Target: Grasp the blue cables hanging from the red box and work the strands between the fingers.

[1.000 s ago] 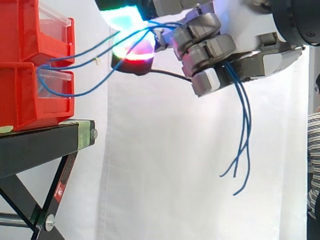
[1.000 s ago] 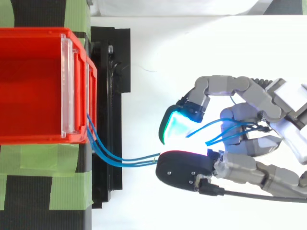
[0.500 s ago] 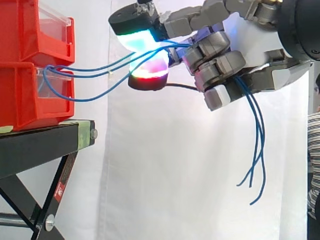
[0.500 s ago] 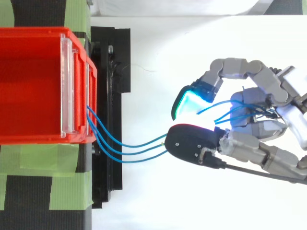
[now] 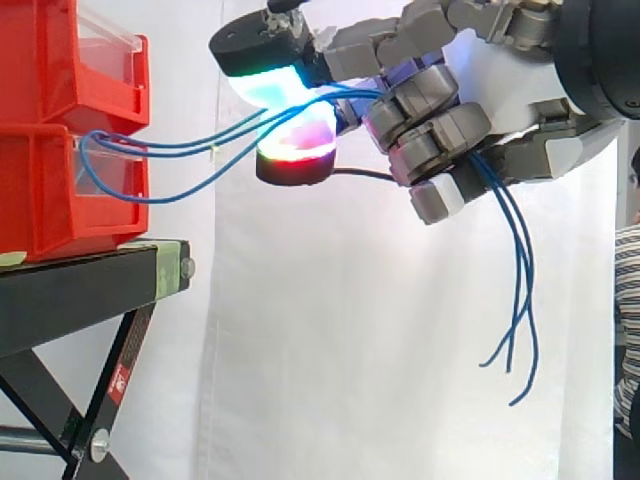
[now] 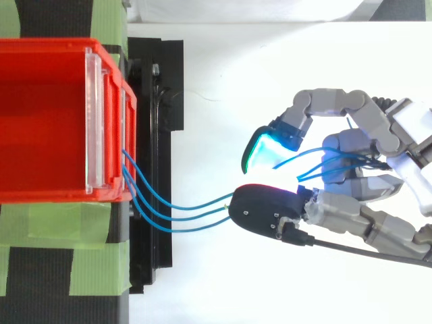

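Three blue cables (image 5: 180, 150) (image 6: 182, 209) run from the front of the stacked red bins (image 5: 60, 120) (image 6: 47, 121) out to the right. My hand (image 5: 440, 120) (image 6: 358, 175) is shut on the cables, which pass between a cyan-glowing pad (image 5: 270, 80) above and a red-glowing pad (image 5: 295, 160) below, then through the curled fingers. The free ends of the cables (image 5: 515, 300) hang down behind the hand. From above, the strands fan apart between the bin and the dark fingertip (image 6: 266, 212).
The bins sit on a black stand (image 5: 90, 290) with green tape (image 6: 61, 223) on its top. A white curtain hangs behind. A person's striped sleeve (image 5: 628, 330) shows at the right edge.
The hand sank and drew a little rightward away from the bins a second ago, then held nearly still. The strands spread apart between bin and fingertips.
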Robot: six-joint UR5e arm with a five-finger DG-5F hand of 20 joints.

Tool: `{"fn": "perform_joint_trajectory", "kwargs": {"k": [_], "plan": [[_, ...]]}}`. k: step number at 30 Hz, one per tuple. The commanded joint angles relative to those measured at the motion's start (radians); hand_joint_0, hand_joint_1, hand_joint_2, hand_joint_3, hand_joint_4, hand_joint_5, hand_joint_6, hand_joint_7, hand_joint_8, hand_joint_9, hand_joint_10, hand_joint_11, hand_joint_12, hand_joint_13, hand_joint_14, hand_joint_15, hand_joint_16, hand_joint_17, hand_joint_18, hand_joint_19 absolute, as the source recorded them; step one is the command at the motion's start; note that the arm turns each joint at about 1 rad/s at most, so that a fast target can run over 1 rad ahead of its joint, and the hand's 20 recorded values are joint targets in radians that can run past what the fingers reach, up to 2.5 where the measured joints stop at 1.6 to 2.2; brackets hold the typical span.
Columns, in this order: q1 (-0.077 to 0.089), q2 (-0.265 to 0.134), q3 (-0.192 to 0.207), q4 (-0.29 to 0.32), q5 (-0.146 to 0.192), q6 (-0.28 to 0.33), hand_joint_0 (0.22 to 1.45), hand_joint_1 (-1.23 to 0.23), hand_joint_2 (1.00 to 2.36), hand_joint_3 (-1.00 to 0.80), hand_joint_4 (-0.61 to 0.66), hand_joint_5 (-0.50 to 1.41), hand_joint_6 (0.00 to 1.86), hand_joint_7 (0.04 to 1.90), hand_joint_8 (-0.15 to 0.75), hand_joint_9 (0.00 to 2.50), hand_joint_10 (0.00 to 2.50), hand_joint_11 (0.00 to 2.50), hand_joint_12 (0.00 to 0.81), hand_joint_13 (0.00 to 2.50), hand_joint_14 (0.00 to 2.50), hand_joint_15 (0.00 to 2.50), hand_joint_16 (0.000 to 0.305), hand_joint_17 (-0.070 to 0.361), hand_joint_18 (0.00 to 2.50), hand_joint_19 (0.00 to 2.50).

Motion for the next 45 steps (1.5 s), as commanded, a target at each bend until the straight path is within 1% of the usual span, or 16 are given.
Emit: {"fn": "perform_joint_trajectory", "kwargs": {"k": [1,6,10,15,28,30,31,33,35,36,37,38,39,40,43,45], "plan": [[-0.001,0.0,0.0,0.002,0.0,0.0,0.89,-0.59,1.02,-0.27,0.25,0.02,1.1,1.17,0.384,0.99,2.5,2.5,0.419,1.08,2.5,1.64,0.046,0.104,1.46,1.18],[0.0,0.0,0.0,0.001,0.003,0.0,0.89,-0.59,1.03,-0.24,0.25,0.01,1.13,1.18,0.384,0.99,2.5,2.5,0.419,1.08,2.5,1.64,0.046,0.104,1.46,1.18],[0.0,0.0,0.0,0.001,0.005,0.0,0.91,-0.59,1.02,-0.33,0.26,-0.01,1.13,1.14,0.384,0.99,2.5,2.5,0.419,1.08,2.5,1.64,0.046,0.104,1.46,1.18],[0.0,0.0,0.0,0.002,0.0,0.0,0.9,-0.59,1.02,-0.35,0.26,-0.02,1.13,1.13,0.384,0.99,2.5,2.5,0.419,1.08,2.5,1.64,0.046,0.104,1.46,1.18],[0.0,0.0,0.001,0.002,0.003,0.0,0.9,-0.59,1.03,-0.23,0.24,-0.03,1.21,1.12,0.384,0.99,2.5,2.5,0.419,1.08,2.5,1.64,0.046,0.104,1.46,1.18],[0.0,0.0,0.0,0.002,0.003,-0.002,0.9,-0.59,1.03,-0.24,0.24,-0.03,1.21,1.12,0.384,0.99,2.5,2.5,0.419,1.08,2.5,1.64,0.046,0.104,1.46,1.18],[0.0,0.0,0.0,0.002,0.003,0.0,0.91,-0.59,1.02,-0.3,0.25,-0.03,1.21,1.11,0.384,0.99,2.5,2.5,0.419,1.08,2.5,1.64,0.046,0.104,1.46,1.18],[0.0,0.0,0.0,0.004,0.005,-0.002,0.91,-0.58,1.02,-0.34,0.26,-0.03,1.17,1.11,0.384,0.99,2.5,2.5,0.419,1.08,2.5,1.64,0.046,0.104,1.46,1.18],[-0.008,0.0,0.001,0.029,0.006,-0.01,0.89,-0.57,1.02,-0.41,0.24,-0.02,1.08,1.12,0.384,0.99,2.5,2.5,0.419,1.08,2.5,1.64,0.046,0.104,1.46,1.18],[-0.014,0.0,0.0,0.073,0.006,-0.023,0.88,-0.58,1.02,-0.48,0.24,-0.01,0.99,1.14,0.384,0.99,2.5,2.5,0.419,1.08,2.5,1.64,0.046,0.104,1.46,1.18],[-0.015,-0.002,0.0,0.085,0.006,-0.03,0.85,-0.58,1.02,-0.63,0.26,0.03,0.71,1.21,0.384,0.99,2.5,2.5,0.419,1.08,2.5,1.64,0.046,0.104,1.46,1.18],[-0.017,0.0,0.001,0.096,0.006,-0.034,0.84,-0.57,1.01,-0.68,0.26,0.04,0.67,1.21,0.384,0.99,2.5,2.5,0.419,1.08,2.5,1.64,0.046,0.104,1.46,1.18],[-0.018,0.0,0.0,0.118,0.006,-0.049,0.82,-0.57,1.01,-0.79,0.26,0.08,0.44,1.27,0.384,0.99,2.5,2.5,0.419,1.08,2.5,1.64,0.046,0.104,1.46,1.18],[-0.021,0.0,0.0,0.13,0.008,-0.063,0.81,-0.56,1.01,-0.85,0.26,0.1,0.32,1.3,0.384,0.99,2.5,2.5,0.419,1.08,2.5,1.64,0.046,0.104,1.46,1.18],[-0.026,-0.002,0.0,0.147,0.014,-0.083,0.8,-0.56,1.0,-0.99,0.25,0.11,0.17,1.33,0.384,0.99,2.5,2.5,0.419,1.08,2.5,1.64,0.046,0.104,1.46,1.18],[-0.029,0.0,0.0,0.157,0.017,-0.089,0.81,-0.58,1.0,-0.99,0.25,0.11,0.15,1.34,0.384,0.99,2.5,2.5,0.419,1.08,2.5,1.64,0.046,0.104,1.46,1.18]]}}
